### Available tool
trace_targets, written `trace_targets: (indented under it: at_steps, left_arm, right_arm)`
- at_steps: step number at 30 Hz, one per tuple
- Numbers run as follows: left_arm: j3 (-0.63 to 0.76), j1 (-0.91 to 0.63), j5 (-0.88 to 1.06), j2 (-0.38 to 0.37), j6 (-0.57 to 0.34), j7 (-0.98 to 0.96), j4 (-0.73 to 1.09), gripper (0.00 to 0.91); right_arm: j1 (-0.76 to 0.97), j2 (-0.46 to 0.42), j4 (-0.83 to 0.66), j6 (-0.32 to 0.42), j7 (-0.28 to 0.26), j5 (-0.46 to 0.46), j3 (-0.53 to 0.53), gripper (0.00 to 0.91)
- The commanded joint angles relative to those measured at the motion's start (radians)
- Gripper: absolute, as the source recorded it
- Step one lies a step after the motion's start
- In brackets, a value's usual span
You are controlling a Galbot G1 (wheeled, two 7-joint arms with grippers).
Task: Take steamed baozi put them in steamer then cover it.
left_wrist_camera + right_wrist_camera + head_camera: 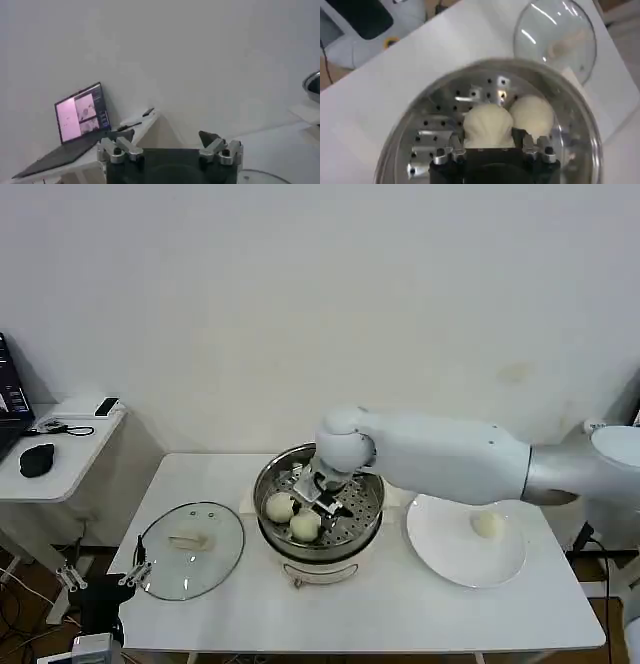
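Three baozi visible: two in the steamer, one on the plate.
Right gripper (322,490): down inside the steamer (368,519), over the perforated tray.
Right fingers (519,134): closed part-way onto a baozi (488,125), one finger on each side; bun sits on the tray between the tips.
Second baozi (532,113): touching the gripped one, just beside one fingertip.
Plate baozi (487,525): on the white plate (440,559), well apart from the fingers, beyond the steamer rim.
Cover (191,550): flat on the table (400,614), well apart from the fingers, on the steamer's other side from the plate.
Left gripper (170,145): idle, off the steamer, fingers spread wide, nothing between them.
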Motion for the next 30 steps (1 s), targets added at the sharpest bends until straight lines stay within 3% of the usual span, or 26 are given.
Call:
trace_targets:
  at_steps: [1,15,16,18,19,20,30]
  left_arm:
    - [-0.001,0.001,-0.001,0.001,0.0,0.0,0.007,0.907]
    - [0.002,-0.001,-0.001,0.0,0.0,0.0,0.004,0.907]
    - [0.002,-0.001,-0.001,0.0,0.0,0.0,0.004,0.907]
    - [0.004,-0.002,-0.001,-0.001,0.0,0.0,0.004,0.907]
    - [0.004,-0.001,-0.001,-0.001,0.0,0.0,0.004,0.907]
    - [0.005,-0.001,0.0,0.0,0.0,0.0,0.003,0.907]
    - [0.006,-0.002,0.001,0.002,0.001,0.001,0.004,0.907]
  right_arm:
    - [-0.007,0.028,0.001,0.026,-0.014,-0.02,-0.019,0.645]
    - [0.006,-0.006,0.01,0.043,-0.029,-0.014,-0.014,0.665]
    - [0.007,-0.009,0.01,0.043,-0.03,-0.015,-0.013,0.675]
    - [0.008,-0.016,0.012,0.045,-0.03,-0.016,-0.012,0.826]
    - [0.009,-0.02,0.014,0.046,-0.022,-0.012,-0.01,0.836]
    - [0.009,-0.022,0.016,0.045,-0.021,-0.01,-0.009,0.907]
    - [0.016,-0.046,0.011,0.036,0.002,0.004,0.027,0.907]
